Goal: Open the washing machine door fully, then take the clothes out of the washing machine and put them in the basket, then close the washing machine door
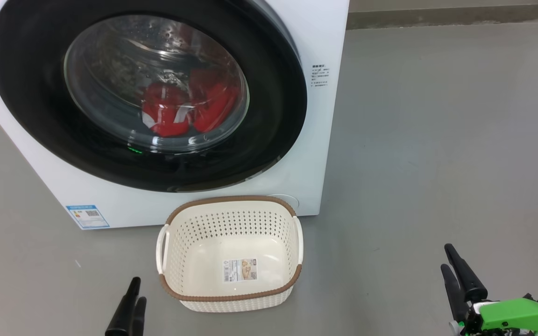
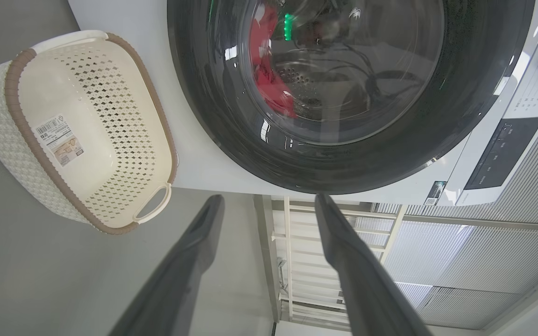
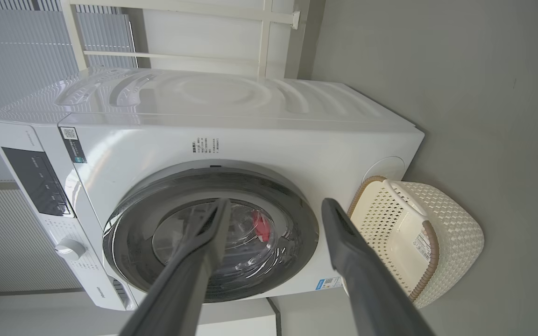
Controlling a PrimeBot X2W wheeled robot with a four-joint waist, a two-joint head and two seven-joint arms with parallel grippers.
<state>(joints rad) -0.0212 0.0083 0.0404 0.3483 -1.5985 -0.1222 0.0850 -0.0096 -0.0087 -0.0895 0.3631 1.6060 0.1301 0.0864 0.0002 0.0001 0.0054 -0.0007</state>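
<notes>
Closed round washing machine door (image 1: 110, 79), glossy black rim around clear glass, stands ahead of and above the 2 tools, with red clothes (image 1: 171, 114) behind it. The left tool (image 1: 136, 291), which is nearer, and the right tool (image 1: 447, 257) both gape wide and empty. The cream perforated plastic basket (image 1: 231, 298) sits between them.

White washer (image 1: 327, 158) at 11 o'clock, round door (image 1: 26, 98) with glossy black rim shut, red white-striped clothes (image 1: 171, 114) heaped low behind its glass, cream perforated brown-rimmed basket (image 1: 231, 224) upright at door's 6 o'clock, just before washer
</notes>
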